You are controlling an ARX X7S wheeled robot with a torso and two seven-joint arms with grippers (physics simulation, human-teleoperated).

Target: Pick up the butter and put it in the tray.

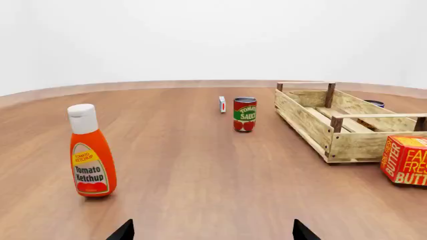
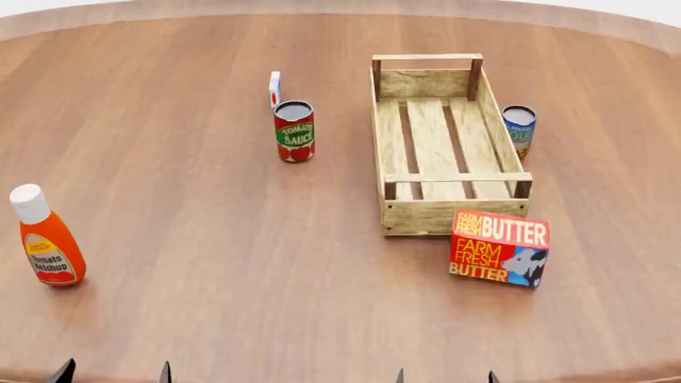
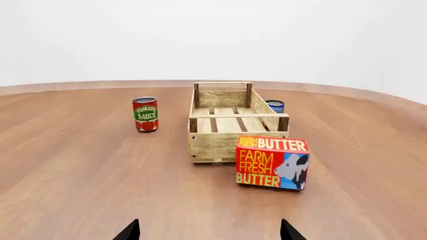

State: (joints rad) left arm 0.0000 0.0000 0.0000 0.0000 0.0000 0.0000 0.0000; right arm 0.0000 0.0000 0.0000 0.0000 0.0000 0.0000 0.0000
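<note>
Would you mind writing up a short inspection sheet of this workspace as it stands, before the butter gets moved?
Surface: brown wooden table, curved far edge.
Job's things: butter upright on the table just outside the tray's near end, untouched; tray has nothing in it.
Clutter: ketchup bottle upright near the left arm's side; tomato sauce can; small white carton behind it; blue can beside the tray's far right wall.
Grippers: left gripper and right gripper both open, holding nothing, at the near table edge.
Cables: nothing seen.
Surroundings: plain white backdrop.
</note>
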